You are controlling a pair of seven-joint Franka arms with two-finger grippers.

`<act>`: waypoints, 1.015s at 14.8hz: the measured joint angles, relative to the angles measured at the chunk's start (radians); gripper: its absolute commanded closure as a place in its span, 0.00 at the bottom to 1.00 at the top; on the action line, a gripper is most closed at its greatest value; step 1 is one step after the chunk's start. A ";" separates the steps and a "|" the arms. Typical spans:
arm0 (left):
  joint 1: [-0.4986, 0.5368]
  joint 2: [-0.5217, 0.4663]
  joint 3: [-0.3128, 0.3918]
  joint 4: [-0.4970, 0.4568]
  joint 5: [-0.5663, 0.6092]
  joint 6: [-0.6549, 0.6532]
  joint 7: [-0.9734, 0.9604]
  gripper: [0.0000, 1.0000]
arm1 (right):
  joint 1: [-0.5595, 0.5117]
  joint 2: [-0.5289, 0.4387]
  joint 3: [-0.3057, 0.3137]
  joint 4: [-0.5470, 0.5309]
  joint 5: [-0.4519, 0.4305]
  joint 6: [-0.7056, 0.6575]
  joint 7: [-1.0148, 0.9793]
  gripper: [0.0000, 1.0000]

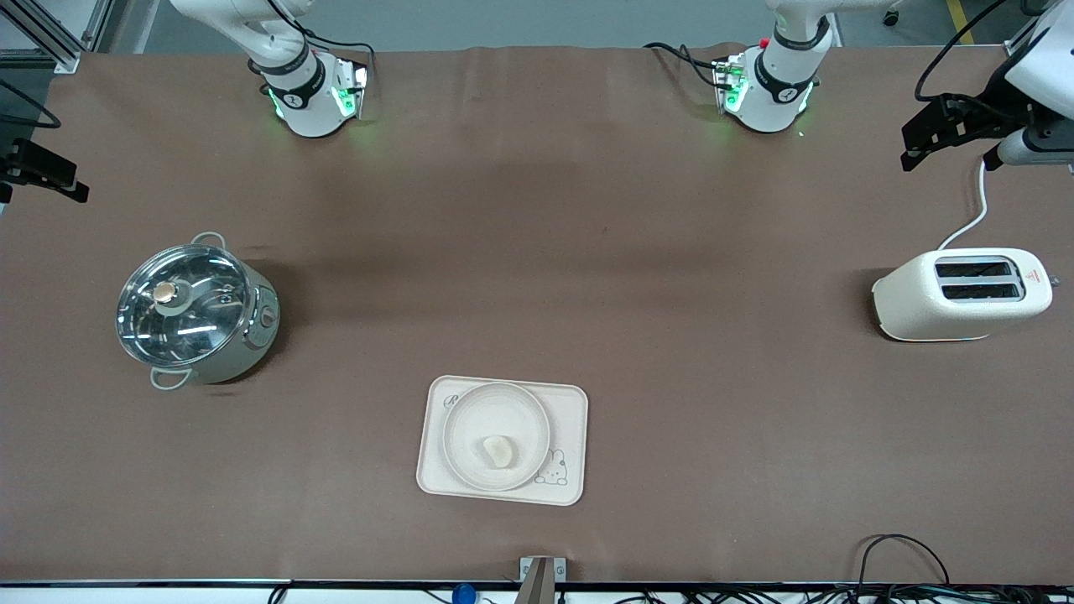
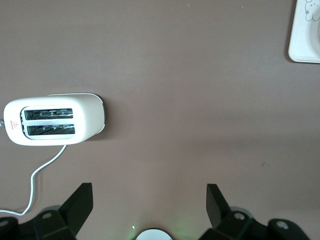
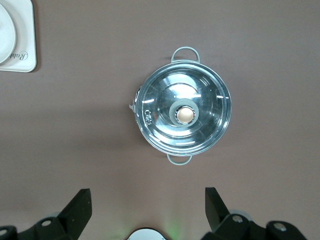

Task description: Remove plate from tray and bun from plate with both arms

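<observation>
Waiting high over the counter point(image 1: 537, 252), well apart from the bun point(image 1: 498, 451): left pincer point(image 2: 150, 200) and right pincer point(image 3: 148, 202), both released. Probably soft, light; best pinched gently across the middle. Plate point(image 1: 470, 411) stiff, likely slippery; best taken at the rim, off the tray point(image 1: 570, 403).

Both arms are waiting raised, the left gripper point(image 2: 149, 200) and right gripper point(image 3: 148, 202) each pointing straight down with fingers spread wide at nine and three o'clock, holding nothing.

Clock read from the front view, 12 toward the bases. On table point(image 1: 537, 252), near its 6 o'clock edge: tray point(image 1: 570, 403). On tray: plate point(image 1: 470, 419). On plate, just 6 o'clock of centre: bun point(image 1: 497, 451). From tray, well apart: pot point(image 1: 197, 315) at 10, toaster point(image 1: 961, 294) at 2. Over toaster's end: left gripper point(image 2: 150, 195). Over pot's end: right gripper point(image 3: 147, 197).
</observation>
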 measured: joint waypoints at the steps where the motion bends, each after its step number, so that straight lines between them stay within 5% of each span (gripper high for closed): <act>1: 0.000 0.000 0.000 0.000 0.000 0.000 0.000 0.00 | 0.000 0.000 0.001 0.000 0.000 0.000 0.000 0.00; 9: 0.003 0.013 0.000 0.003 0.000 0.000 0.000 0.00 | 0.002 0.000 0.006 0.000 0.018 0.020 0.000 0.00; 15: 0.004 0.027 0.001 0.007 0.000 0.000 0.000 0.00 | 0.075 0.080 0.012 -0.029 0.180 0.147 0.029 0.00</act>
